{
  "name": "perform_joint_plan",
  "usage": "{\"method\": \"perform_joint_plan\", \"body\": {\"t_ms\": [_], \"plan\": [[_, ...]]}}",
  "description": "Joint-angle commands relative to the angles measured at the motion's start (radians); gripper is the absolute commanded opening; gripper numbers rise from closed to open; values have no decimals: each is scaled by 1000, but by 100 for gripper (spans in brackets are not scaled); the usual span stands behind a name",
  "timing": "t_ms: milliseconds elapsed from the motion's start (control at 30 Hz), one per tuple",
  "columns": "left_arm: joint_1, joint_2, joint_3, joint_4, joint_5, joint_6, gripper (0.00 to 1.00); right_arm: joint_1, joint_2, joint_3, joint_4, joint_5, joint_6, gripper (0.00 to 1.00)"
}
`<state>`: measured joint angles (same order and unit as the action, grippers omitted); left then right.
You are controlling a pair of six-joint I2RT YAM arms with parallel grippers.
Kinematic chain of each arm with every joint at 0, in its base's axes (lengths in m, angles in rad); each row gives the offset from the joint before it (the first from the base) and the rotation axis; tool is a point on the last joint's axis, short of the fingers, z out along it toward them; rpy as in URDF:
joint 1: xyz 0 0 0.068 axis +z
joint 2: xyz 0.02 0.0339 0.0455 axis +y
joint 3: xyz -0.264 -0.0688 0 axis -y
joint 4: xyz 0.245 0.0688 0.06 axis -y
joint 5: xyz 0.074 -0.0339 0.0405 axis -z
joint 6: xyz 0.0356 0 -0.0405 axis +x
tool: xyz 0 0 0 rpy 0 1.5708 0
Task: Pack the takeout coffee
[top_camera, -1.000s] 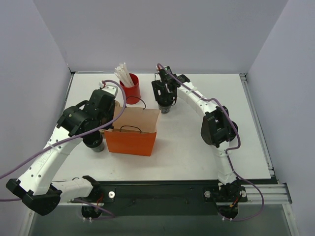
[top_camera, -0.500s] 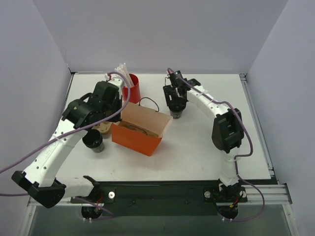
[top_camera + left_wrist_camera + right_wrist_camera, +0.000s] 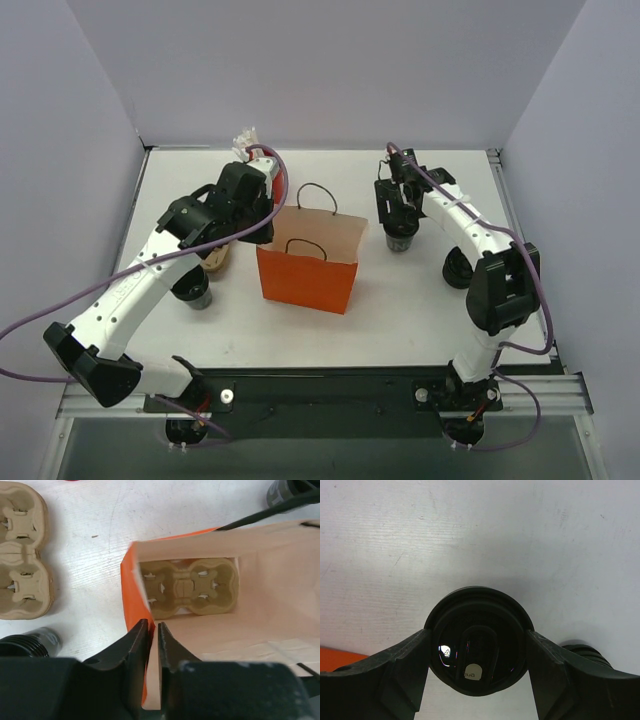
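Between the fingers (image 3: 400, 670) of your right gripper (image 3: 478, 636), a cup (image 3: 479, 655) is clamped at its lid, right of the bag (image 3: 305, 280). Paper walls probably crush easily, so squeeze lightly and keep it upright. Your left gripper (image 3: 152, 625) pinches the bag's wall. A second cup (image 3: 190, 290) stands left of the bag.

I only see the tips of the white sticks (image 3: 245, 137); my left arm (image 3: 140, 285) partly hides the red cup that holds them. A small dark paper cup with black lid (image 3: 192, 291) sits half under that arm. The second small dark cup (image 3: 287, 490) is cropped at the left-wrist top edge.
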<state>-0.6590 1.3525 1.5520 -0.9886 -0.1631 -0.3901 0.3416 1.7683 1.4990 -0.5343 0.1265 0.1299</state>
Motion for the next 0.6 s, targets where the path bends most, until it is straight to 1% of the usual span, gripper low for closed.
{"method": "perform_joint_plan", "body": {"t_ms": [0,33,133,267,367,567], "plan": [[12,2,-4,42,-47,13,27,-3,-58,-13,-20,7,-22,54],[21,7,-1,39,-55,16,32,-4,-66,-11,-20,7,-27,54],[36,11,5,31,-88,30,40,-7,-89,-5,-20,-7,-26,53],[61,2,8,11,-102,34,43,-7,-118,7,-23,-36,-9,53],[64,-27,-10,13,-84,27,47,-7,-147,20,-24,-45,-6,53],[81,-32,-44,51,-49,28,47,-7,-220,56,-33,-27,-1,51]]}}
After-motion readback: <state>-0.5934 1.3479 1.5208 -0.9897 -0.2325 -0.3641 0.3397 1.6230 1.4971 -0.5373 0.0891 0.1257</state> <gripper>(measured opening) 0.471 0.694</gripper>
